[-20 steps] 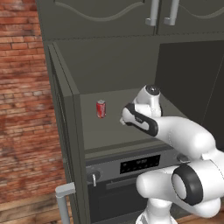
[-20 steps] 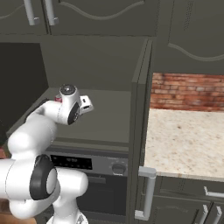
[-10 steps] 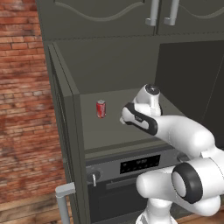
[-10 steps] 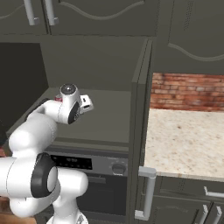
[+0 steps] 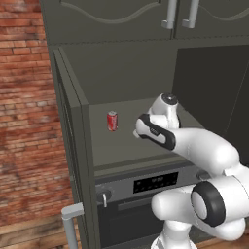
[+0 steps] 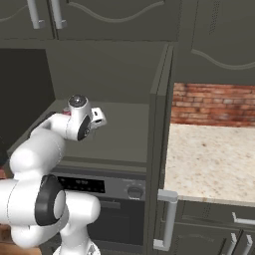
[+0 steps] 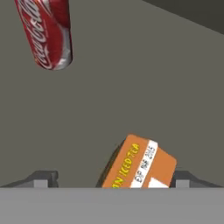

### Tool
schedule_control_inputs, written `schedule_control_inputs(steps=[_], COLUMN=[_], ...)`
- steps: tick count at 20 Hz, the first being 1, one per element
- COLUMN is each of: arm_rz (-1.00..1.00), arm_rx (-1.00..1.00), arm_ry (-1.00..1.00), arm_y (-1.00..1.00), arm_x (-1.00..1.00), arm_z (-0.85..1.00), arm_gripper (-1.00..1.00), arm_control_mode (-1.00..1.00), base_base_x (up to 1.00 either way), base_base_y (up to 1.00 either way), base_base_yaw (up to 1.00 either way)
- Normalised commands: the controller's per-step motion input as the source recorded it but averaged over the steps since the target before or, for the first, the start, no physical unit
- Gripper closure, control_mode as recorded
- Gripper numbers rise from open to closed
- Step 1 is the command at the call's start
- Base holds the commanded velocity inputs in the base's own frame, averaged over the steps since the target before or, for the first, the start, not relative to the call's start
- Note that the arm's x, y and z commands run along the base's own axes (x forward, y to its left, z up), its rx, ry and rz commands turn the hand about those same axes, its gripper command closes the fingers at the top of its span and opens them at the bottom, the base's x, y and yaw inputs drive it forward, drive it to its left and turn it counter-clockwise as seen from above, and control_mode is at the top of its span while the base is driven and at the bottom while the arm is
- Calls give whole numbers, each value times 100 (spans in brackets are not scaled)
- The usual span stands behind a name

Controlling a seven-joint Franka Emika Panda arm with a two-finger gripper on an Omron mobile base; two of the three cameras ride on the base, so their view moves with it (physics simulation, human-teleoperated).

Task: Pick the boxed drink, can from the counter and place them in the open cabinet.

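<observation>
Fingers (image 7: 111, 179) have just spread wide, freeing the carton (image 7: 139, 164), which sits tilted between them on the cabinet shelf (image 5: 121, 146) near the can (image 5: 112, 121); both items now lie in the cabinet, so placing looks done.

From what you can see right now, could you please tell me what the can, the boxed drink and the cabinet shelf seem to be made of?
The can looks like thin metal: glossy red printed wall with a silvery rim. The boxed drink looks like coated paperboard: flat orange faces, sharp folded edges, printed lettering. The cabinet shelf is a matte grey-green panel, probably painted wood or laminate; its flat look leaves that open.
</observation>
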Motion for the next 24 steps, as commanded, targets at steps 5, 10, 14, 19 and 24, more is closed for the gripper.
schedule_control_inputs(steps=[5,10,14,19,24], arm_rz=[0,0,0,0,0], arm_rx=[0,3,14,18,11], arm_ry=[-3,-19,-41,-54,-53], arm_y=[-1,-7,-20,-38,-7], arm_x=[-63,-91,-96,-100,-100], arm_z=[0,1,38,38,69], arm_gripper=[-100,-100,-100,-100,-100], arm_control_mode=[-100,-100,-100,-100,-100], base_base_x=[0,0,0,0,0], base_base_y=[0,0,0,0,0], base_base_yaw=[0,0,0,0,0])
